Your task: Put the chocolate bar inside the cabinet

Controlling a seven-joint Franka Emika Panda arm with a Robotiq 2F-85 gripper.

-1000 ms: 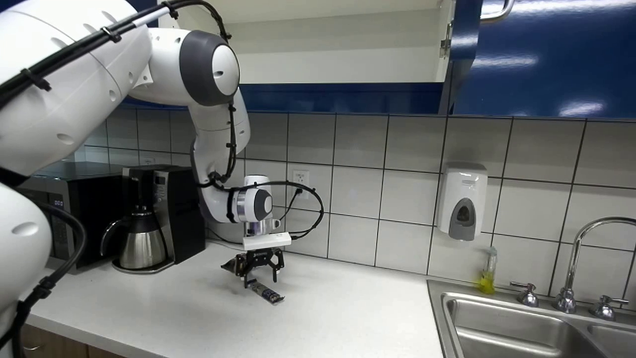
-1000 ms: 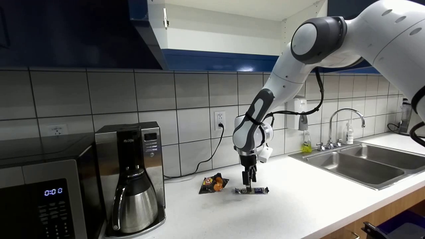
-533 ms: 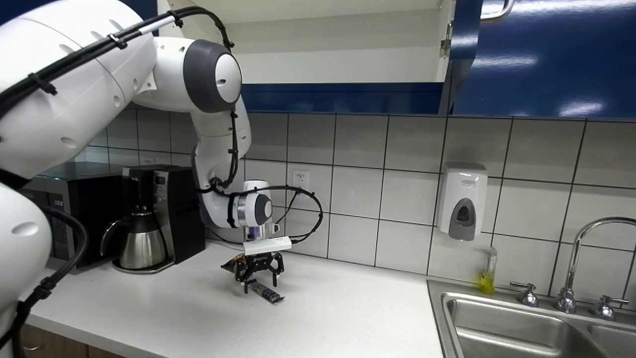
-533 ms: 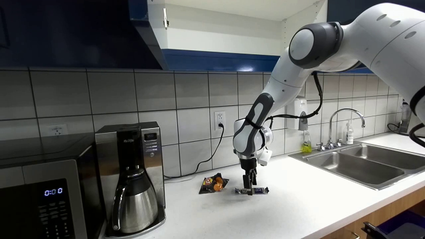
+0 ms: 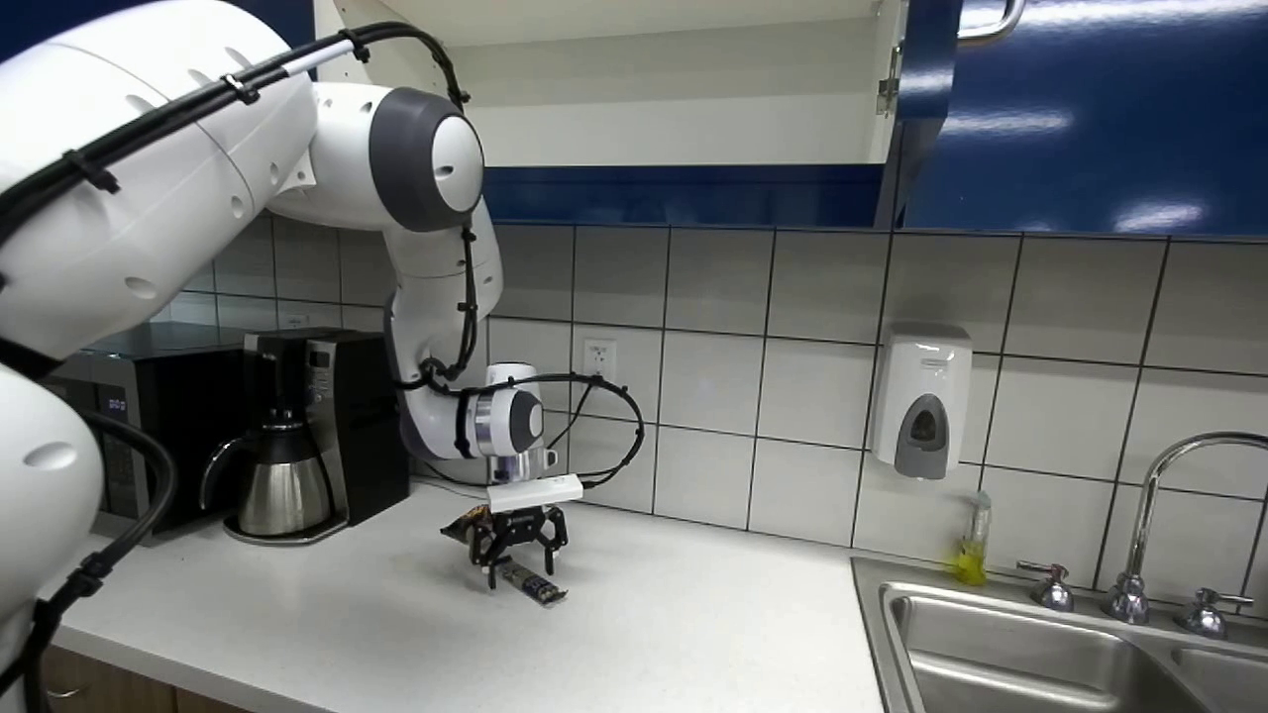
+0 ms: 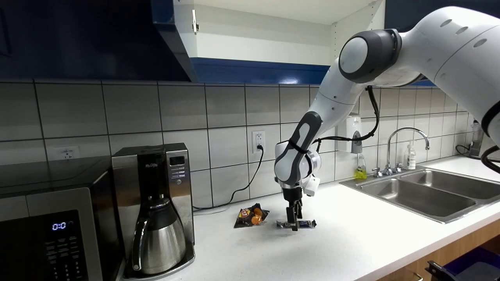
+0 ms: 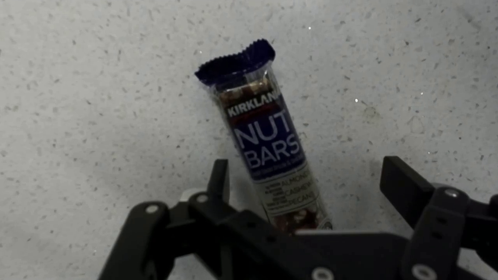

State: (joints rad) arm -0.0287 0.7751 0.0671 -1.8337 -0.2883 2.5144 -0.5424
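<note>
The chocolate bar is a nut bar in a blue and clear wrapper (image 7: 268, 144), lying flat on the counter. It also shows in both exterior views (image 5: 535, 584) (image 6: 307, 224). My gripper (image 7: 306, 165) is open, with its fingers (image 7: 220, 177) on either side of the bar and apart from it. The bar lies slanted, closer to the left finger in the wrist view; its lower end is hidden behind the gripper. In both exterior views the gripper (image 5: 520, 575) (image 6: 297, 223) points down low over the bar. The open cabinet (image 5: 684, 193) (image 6: 261, 71) is above on the wall.
A dark snack bag (image 6: 252, 216) lies beside the bar. A coffee maker (image 6: 156, 203) and a microwave (image 6: 50, 234) stand at one end of the counter. A steel sink (image 5: 991, 644) is at the other. The cabinet's blue door (image 5: 1090, 119) stands open.
The arm and gripper have moved down a little, so the fingers are lower around the bar. The bar and snack bag have not moved.
</note>
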